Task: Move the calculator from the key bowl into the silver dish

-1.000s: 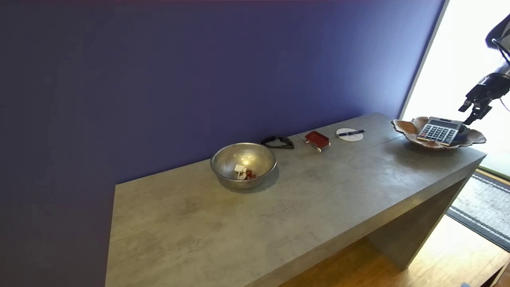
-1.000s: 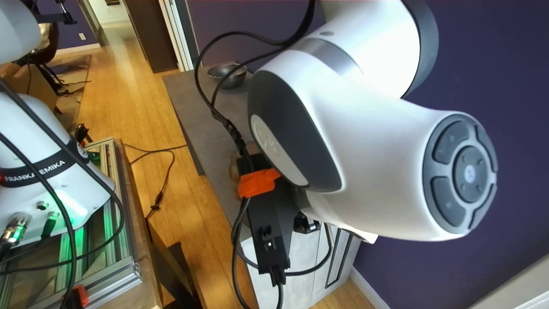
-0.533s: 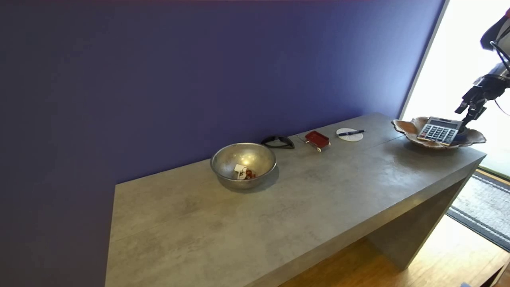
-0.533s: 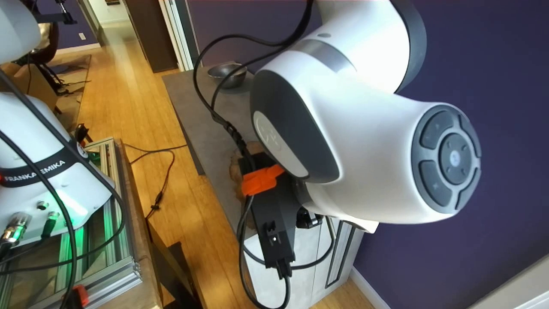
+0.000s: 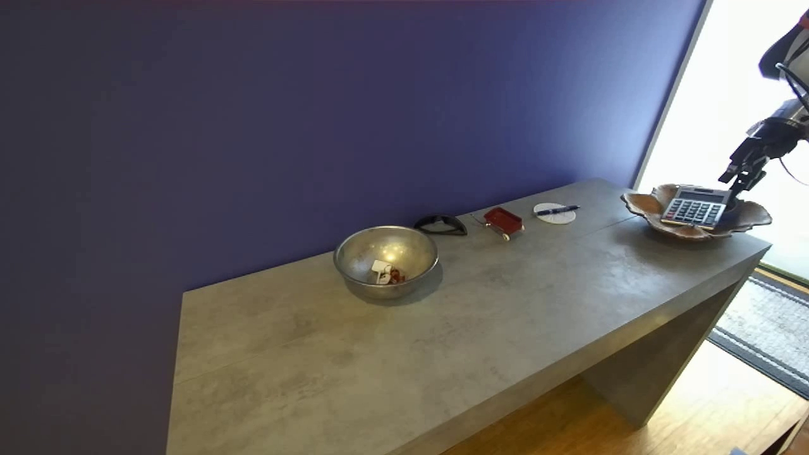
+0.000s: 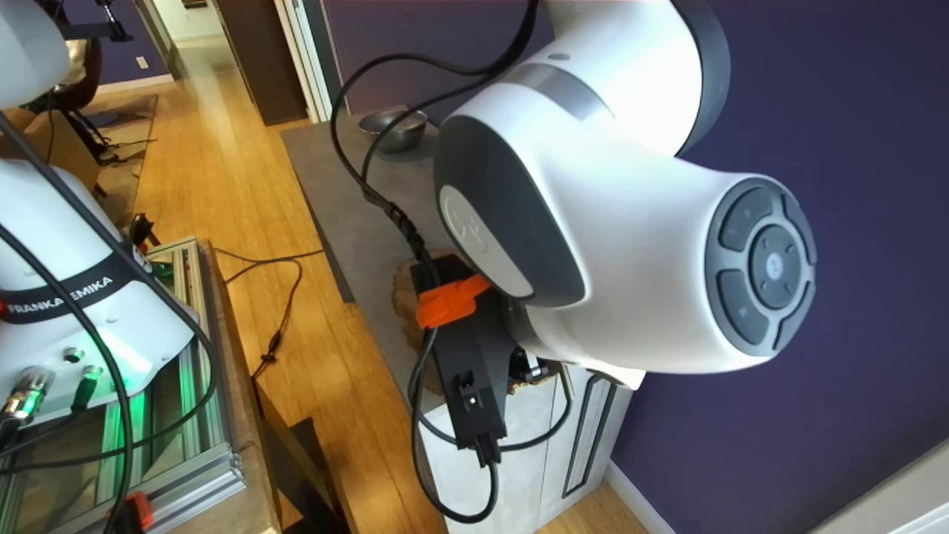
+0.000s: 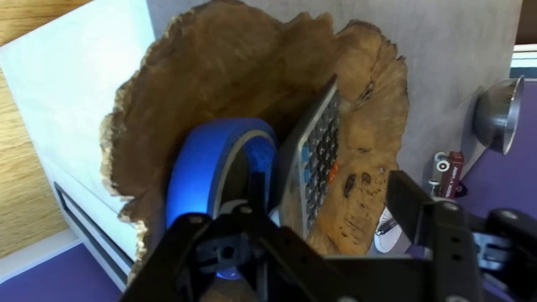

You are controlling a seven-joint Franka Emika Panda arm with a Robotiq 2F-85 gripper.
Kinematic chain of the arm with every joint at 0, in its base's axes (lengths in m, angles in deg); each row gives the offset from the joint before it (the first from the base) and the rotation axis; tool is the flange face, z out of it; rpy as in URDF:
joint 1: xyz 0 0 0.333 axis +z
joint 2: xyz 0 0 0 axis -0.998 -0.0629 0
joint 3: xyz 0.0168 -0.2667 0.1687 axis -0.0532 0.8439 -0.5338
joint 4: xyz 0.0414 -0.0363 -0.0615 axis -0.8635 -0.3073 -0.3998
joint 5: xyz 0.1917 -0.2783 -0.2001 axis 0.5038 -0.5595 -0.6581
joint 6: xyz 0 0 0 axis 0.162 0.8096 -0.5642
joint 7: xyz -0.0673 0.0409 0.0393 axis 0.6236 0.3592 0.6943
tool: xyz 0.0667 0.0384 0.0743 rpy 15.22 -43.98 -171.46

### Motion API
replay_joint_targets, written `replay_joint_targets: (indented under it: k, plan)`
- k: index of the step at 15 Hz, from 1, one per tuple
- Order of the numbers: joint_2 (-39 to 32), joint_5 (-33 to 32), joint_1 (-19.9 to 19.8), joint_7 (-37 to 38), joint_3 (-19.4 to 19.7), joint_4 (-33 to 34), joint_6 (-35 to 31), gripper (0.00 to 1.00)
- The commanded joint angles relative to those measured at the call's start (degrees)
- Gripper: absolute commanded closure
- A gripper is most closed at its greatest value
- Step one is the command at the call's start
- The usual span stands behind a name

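Observation:
The grey calculator leans in the key bowl, a brown wavy-rimmed wooden dish at the table's far right end. In the wrist view, the calculator stands tilted beside a blue tape roll in the key bowl. My gripper is low at the calculator's upper edge. In the wrist view, the gripper is open. One finger is on the tape-roll side and the other beyond the keys; contact is unclear. The silver dish stands apart at mid-table and also shows in the wrist view.
The blue tape roll sits in the key bowl against the calculator's back. A red toy wagon, dark glasses and a pen on a white coaster lie along the wall. Small items lie inside the silver dish.
My gripper has moved slightly left in an exterior view, still at the key bowl. The calculator's upper end has shifted slightly left. The silver dish has not moved.

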Motion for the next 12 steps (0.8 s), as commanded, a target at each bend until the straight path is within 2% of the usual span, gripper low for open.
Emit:
replay_joint_targets:
  k: [1, 7, 9, 12]
  plan:
    - [0.9, 1.2, -1.0, -0.3, -0.3, -0.3, 4.1, 0.56]
    - [0.2, 0.8, -0.1, 3.0, 0.7, -0.1, 2.9, 0.96]
    - [0.0, 0.8, -0.1, 4.6, 0.8, 0.0, 2.8, 1.00]
    - [1.6, 0.0, -1.0, 6.0, 1.2, 0.3, 5.8, 0.97]
